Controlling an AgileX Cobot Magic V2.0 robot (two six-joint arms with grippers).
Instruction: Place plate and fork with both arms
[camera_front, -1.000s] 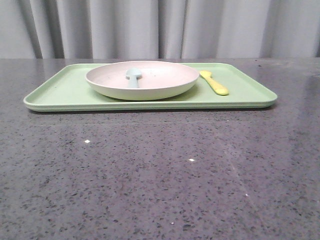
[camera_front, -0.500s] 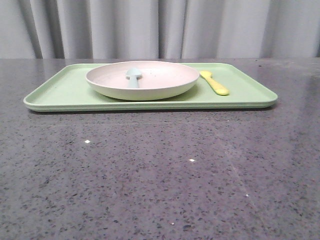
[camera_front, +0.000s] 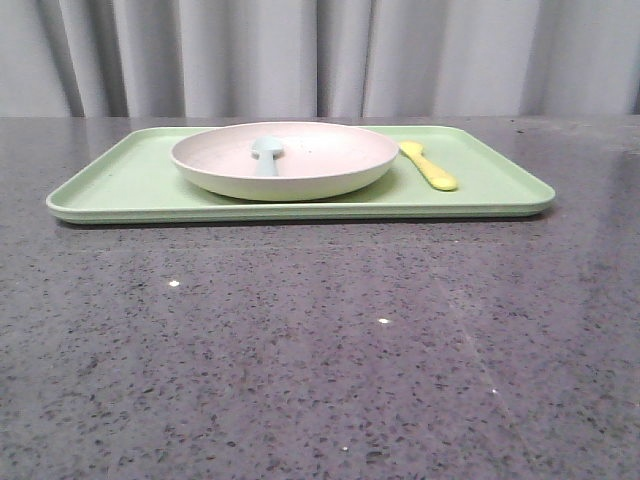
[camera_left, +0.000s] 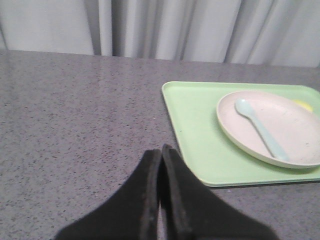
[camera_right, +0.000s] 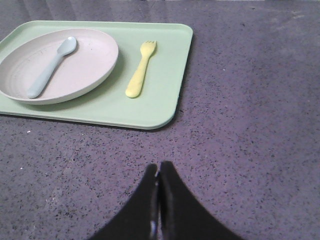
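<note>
Nothing picked up yet. Left claw (camera_left: 161, 157) and right claw (camera_right: 158, 172) both pinched closed and empty, well off the tray (camera_front: 120, 185). Plate (camera_front: 300, 170) mid-tray, spoon (camera_front: 266, 152) inside; fork (camera_front: 428, 166) beside it toward the tray's right edge. Next, probably: open up, reach in.

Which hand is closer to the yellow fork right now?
Right. The fork lies on the tray's right part, on the right hand's side, though apart from it. The left hand sits off the tray's left end, beyond the plate.
</note>
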